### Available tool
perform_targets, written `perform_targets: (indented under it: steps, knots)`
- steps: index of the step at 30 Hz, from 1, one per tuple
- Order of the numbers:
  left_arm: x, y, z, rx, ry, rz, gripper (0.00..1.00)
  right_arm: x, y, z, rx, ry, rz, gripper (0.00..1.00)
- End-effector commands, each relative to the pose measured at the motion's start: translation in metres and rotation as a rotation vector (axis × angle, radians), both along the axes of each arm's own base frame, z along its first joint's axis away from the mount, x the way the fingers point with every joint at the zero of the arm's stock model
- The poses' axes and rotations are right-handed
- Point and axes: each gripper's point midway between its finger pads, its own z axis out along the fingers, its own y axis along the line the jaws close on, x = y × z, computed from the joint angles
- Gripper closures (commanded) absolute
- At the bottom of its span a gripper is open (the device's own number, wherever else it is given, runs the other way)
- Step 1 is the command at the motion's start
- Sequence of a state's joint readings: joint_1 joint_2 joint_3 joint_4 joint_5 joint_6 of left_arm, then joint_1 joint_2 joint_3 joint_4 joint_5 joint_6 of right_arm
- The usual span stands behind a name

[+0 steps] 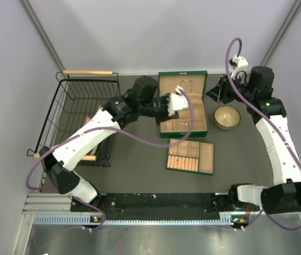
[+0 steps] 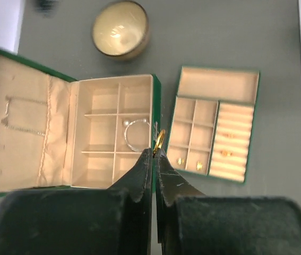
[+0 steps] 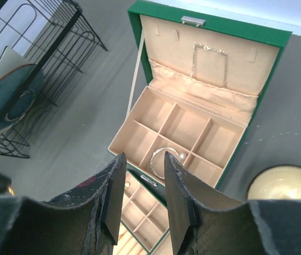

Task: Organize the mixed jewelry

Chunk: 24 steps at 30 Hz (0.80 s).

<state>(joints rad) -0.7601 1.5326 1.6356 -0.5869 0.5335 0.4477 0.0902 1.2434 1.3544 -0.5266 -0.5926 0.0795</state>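
Note:
My left gripper is shut on a thin gold ring, held above the edge between the open green jewelry box and the small green-edged tan tray. In the top view the left gripper hovers over the box. Two gold studs lie in a tray compartment and gold rings sit in its ring rolls. My right gripper is open and empty, raised above the box; it also shows in the top view, right of the box.
The box holds a silver bangle, a pearl and a chain in its lid. A tan bowl stands right of the box. A black wire basket stands at the left. The tray lies in front of the box.

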Motion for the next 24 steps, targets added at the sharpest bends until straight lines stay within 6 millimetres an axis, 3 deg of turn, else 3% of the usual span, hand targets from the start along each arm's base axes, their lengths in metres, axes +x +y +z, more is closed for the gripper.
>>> perform_targets:
  steps: [1,2,3,8,10,11,14,24]
  knots:
    - [-0.019,0.021,-0.053,0.456,-0.346,-0.223,1.0,-0.007,-0.014,0.009,-0.043,-0.067,-0.042,0.65]
    - [-0.022,0.03,-0.062,0.541,-0.377,-0.251,1.0,-0.007,-0.015,0.005,-0.045,-0.059,-0.046,0.65]
    - [-0.033,0.025,-0.07,0.597,-0.461,-0.353,1.0,-0.007,-0.016,0.002,-0.05,-0.057,-0.044,0.65]
    - [-0.041,0.018,-0.092,0.739,-0.772,-0.55,1.0,-0.014,-0.016,-0.02,-0.062,-0.026,-0.017,0.66]
    - [-0.044,0.01,-0.094,0.724,-0.876,-0.619,1.0,-0.018,-0.016,-0.026,-0.072,-0.034,0.01,0.67]
    - [-0.048,0.013,-0.107,0.732,-0.882,-0.663,1.0,-0.019,-0.016,-0.029,-0.072,-0.032,0.016,0.67]
    - [-0.055,0.006,-0.124,0.709,-0.984,-0.788,1.0,-0.023,-0.014,-0.039,-0.074,-0.025,0.046,0.67]
    - [-0.065,-0.037,-0.158,0.568,-1.241,-1.089,1.0,-0.034,-0.002,-0.07,-0.044,0.034,0.143,0.68]
